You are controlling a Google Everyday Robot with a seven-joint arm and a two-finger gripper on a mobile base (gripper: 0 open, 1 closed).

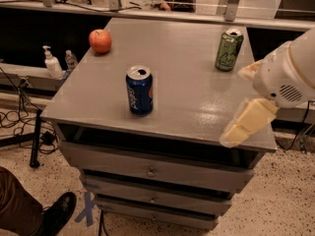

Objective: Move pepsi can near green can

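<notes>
Grey surface (197, 107) has the pepsi can (140, 90) upright at centre-left, well apart from the green can (229, 49) at upper right. Gripper (244, 124) hangs at the right edge touching neither; its jaws are released. Probably just lining up.

grey wooden drawer cabinet (197, 107) doing table duty, dark blue aluminium pepsi can (140, 90) upright near its front edge, round red apple (100, 41) back-left of that can, pale green aluminium can (229, 49) back-right and well apart, cream gripper (237, 131) off to its right by the front-right corner
</notes>
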